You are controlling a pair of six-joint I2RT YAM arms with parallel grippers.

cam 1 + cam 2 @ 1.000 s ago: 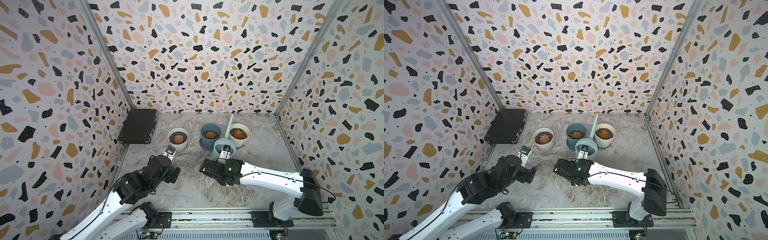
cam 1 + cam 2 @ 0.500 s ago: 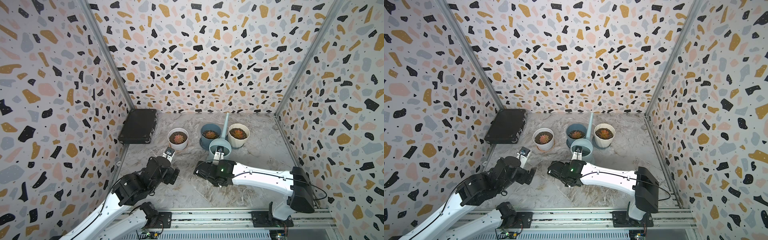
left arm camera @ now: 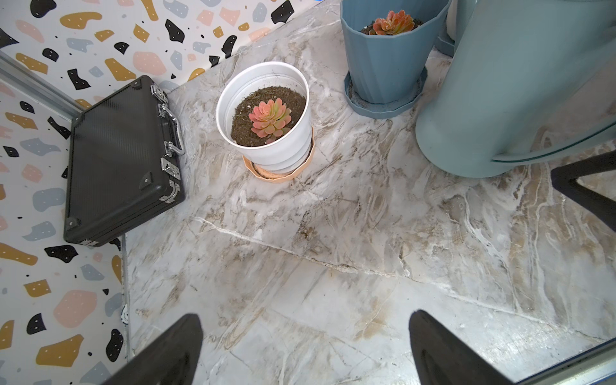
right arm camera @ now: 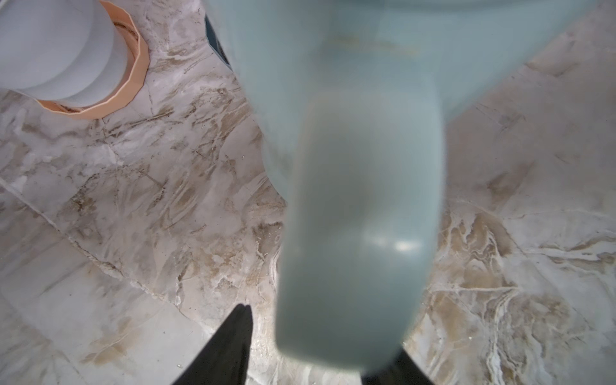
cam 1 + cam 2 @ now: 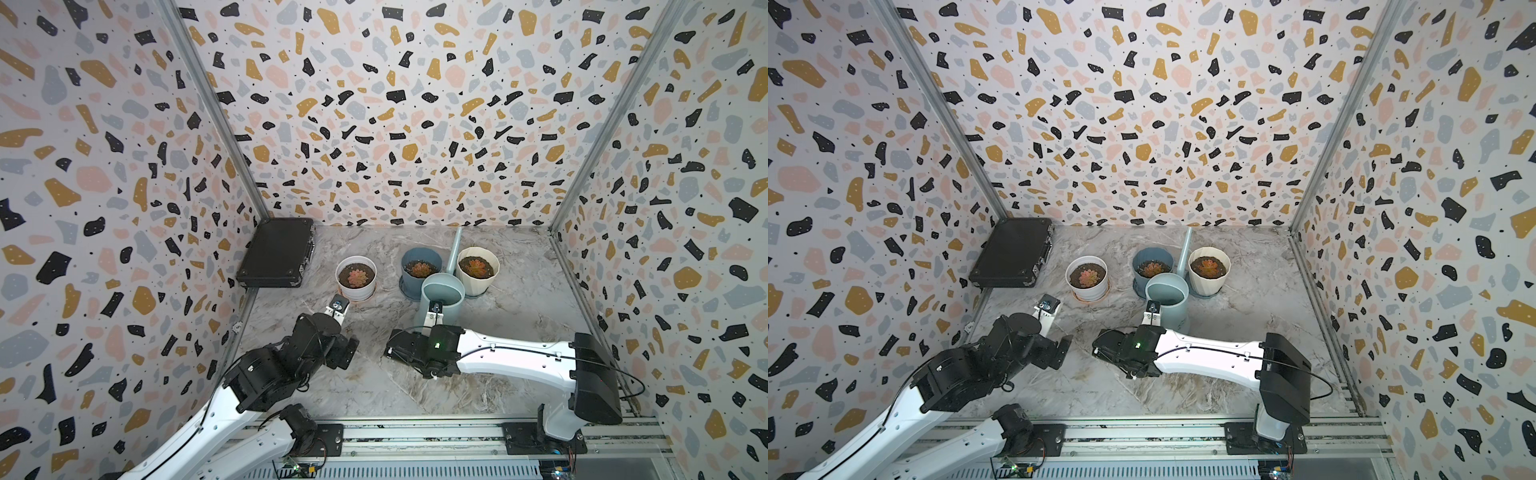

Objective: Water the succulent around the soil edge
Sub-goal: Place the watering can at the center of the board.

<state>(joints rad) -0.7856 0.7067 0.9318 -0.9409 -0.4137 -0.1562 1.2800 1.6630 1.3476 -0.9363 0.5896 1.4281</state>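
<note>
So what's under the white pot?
The white pot stands in a peach saucer, whose rim shows around its base, on the marble table. The saucer's floor beneath the pot is covered.

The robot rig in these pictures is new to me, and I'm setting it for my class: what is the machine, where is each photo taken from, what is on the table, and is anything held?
Two robot arms work at a marble table, each ending in a two-fingered gripper. Both top views look down on everything; each wrist view comes from a camera on one arm. On the table stand three succulents, in a white pot, a blue pot and a cream pot, plus a watering can and a black case. The left gripper is open and empty. The right gripper straddles the can's handle with a gap beside one finger, so it seems unclamped.
</note>
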